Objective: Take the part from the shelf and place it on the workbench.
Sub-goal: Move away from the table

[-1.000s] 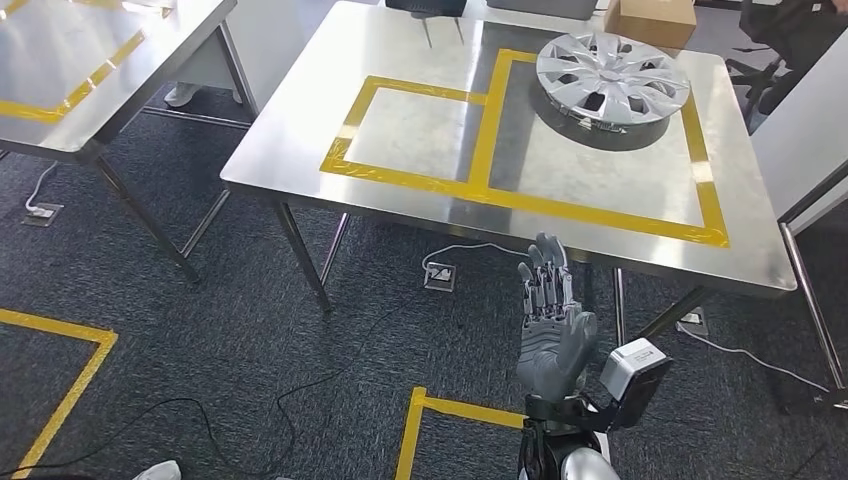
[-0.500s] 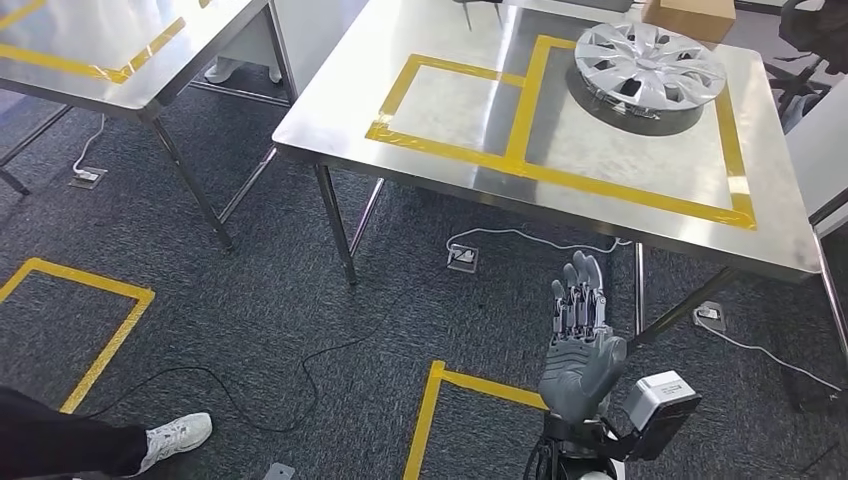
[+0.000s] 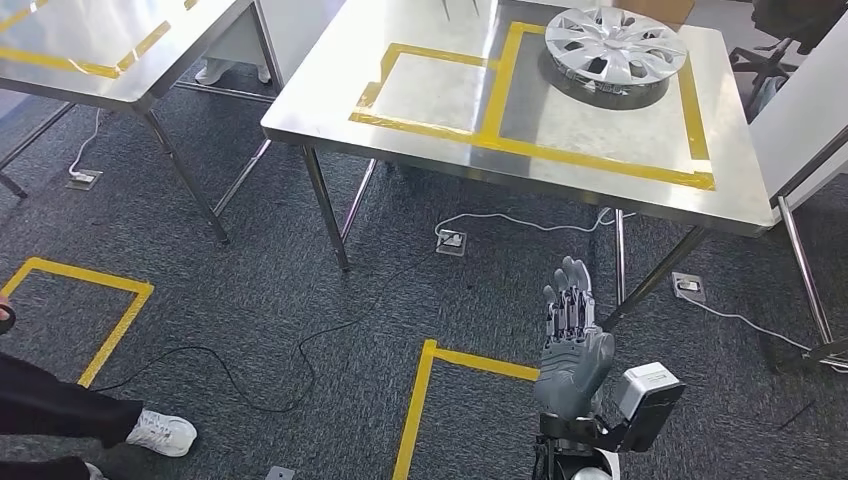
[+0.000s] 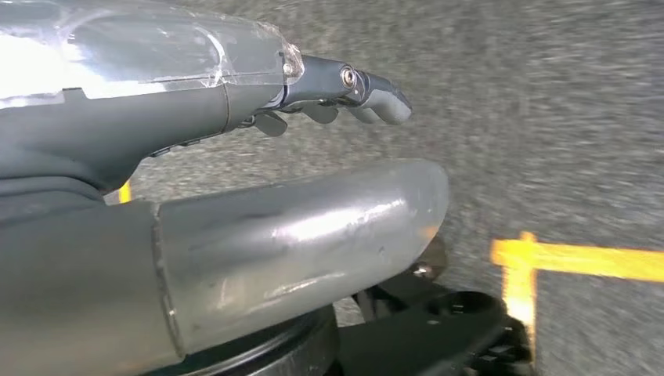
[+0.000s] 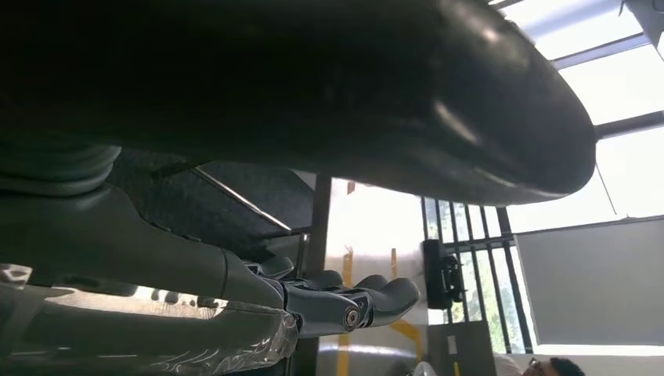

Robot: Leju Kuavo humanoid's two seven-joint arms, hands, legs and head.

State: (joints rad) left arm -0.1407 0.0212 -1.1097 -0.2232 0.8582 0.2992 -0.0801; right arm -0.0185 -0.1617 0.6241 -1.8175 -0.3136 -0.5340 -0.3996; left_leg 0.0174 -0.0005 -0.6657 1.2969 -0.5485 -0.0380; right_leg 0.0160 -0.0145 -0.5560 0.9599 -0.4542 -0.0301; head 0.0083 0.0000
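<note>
The silver, many-spoked plastic wheel cover [image 3: 614, 46] lies flat on the far right part of the nearer steel desk [image 3: 420, 155], inside the larger of two squares marked in yellow tape [image 3: 492, 100]. If this cover is the part named in the task, then the placing looks done: it rests on the desk, apart from either hand. I cannot see a shelf, so whether another part is due to be fetched cannot be told from here.

The right hand [image 3: 570, 345] is raised low in the head view, over the dark carpet [image 3: 300, 290] in front of the desk, fingers straight and close together, palm bare, gripping nothing. In the right wrist view its fingers [image 5: 368, 298] also hold nothing. The left hand [image 4: 329, 90] shows in its own wrist view, hanging over the carpet with fingers extended and nothing between them.

Counted: one wheel cover; two steel desks, the second [image 3: 100, 50] at the far left; two taped squares on the nearer desk; two yellow tape outlines on the carpet, one at the near left [image 3: 75, 285] and one near the robot [image 3: 445, 370]. A person's leg and white shoe [image 3: 160, 432] come in at the near left. Cables [image 3: 250, 385] trail across the carpet.
</note>
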